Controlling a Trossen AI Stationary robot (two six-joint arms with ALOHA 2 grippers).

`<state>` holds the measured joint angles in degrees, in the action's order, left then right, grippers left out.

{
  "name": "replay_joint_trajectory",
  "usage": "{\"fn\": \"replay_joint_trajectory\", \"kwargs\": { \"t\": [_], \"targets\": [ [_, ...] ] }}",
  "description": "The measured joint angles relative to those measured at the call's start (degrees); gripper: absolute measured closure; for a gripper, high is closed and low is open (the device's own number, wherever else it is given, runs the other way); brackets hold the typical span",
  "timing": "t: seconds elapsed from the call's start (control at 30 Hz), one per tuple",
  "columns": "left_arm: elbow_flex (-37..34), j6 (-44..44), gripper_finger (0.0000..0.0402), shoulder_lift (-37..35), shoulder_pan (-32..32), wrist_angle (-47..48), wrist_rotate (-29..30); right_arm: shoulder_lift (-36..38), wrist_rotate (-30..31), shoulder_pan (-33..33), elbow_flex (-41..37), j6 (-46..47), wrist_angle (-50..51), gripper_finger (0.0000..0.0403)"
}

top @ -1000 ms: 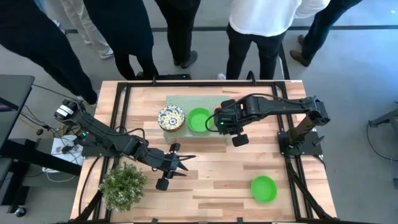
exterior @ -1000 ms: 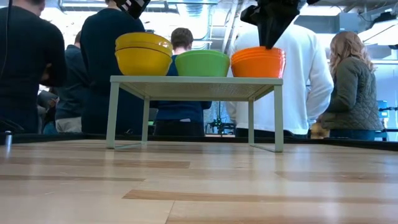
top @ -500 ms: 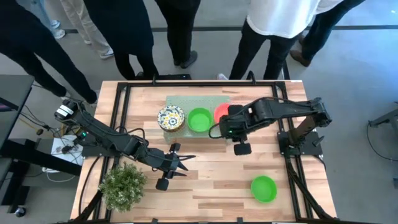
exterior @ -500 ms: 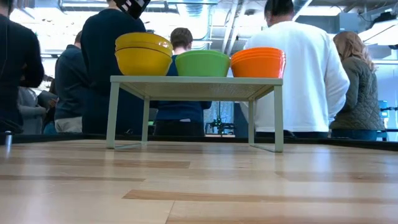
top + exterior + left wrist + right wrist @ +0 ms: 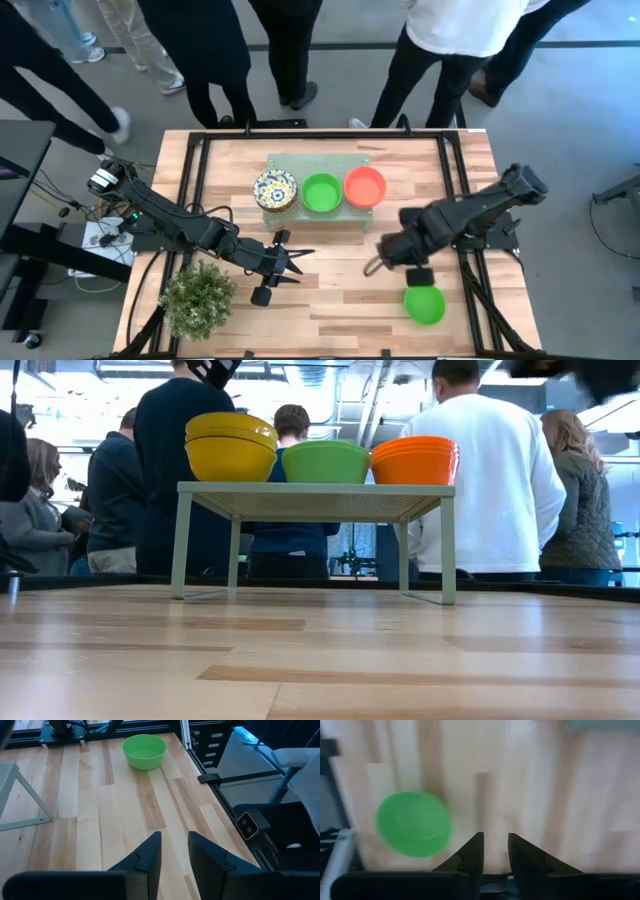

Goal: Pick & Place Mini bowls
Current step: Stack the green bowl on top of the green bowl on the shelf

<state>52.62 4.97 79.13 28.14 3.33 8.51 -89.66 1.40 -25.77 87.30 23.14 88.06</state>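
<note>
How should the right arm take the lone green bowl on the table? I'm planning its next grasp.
Probably by the rim, from straight above. The green bowl sits upright and open side up on bare wood, apart from the stand, so one finger could go inside the wall and one outside. The right gripper is beside it, empty, its jaws open a little.

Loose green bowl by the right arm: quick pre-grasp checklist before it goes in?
1. Right hand empty: ok, nothing between its fingers in the right wrist view.
2. Fingers spread enough for a rim grasp: ok, the narrow gap fits the thin rim.
3. Loose green bowl upright on the table, nothing touching it: ok.
4. Hand over the bowl: not ok, it sits off to one side.
5. Left hand out of the path: ok, parked near the plant.
6. Room on the rack beside the three stacks: not ok, they fill it from end to end.
</note>
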Motion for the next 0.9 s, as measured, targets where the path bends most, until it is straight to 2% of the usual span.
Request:
{"fn": "replay_joint_trajectory", "kwargs": {
  "t": [0.17, 0.33, 0.5, 0.67, 0.9],
  "targets": [
    [0.0, -0.1, 0.0304, 0.0, 0.0, -0.3, 0.1, 7.9, -5.9, -6.6, -13.1, 12.5, -12.5, 0.032],
    [0.0, -0.1, 0.0304, 0.0, 0.0, -1.1, 0.4, 14.0, -6.1, -11.8, -26.7, 27.1, -24.5, 0.032],
    [0.0, -0.1, 0.0304, 0.0, 0.0, -1.4, 0.4, 15.7, -7.7, -15.7, -36.3, 40.0, -32.6, 0.032],
    [0.0, -0.2, 0.0304, 0.0, 0.0, -1.7, 0.4, 14.3, -9.1, -17.8, -40.4, 44.2, -36.0, 0.032],
    [0.0, -0.2, 0.0304, 0.0, 0.0, -1.7, 0.4, 9.8, -7.7, -17.1, -40.9, 42.1, -36.2, 0.032]
  ]
}}
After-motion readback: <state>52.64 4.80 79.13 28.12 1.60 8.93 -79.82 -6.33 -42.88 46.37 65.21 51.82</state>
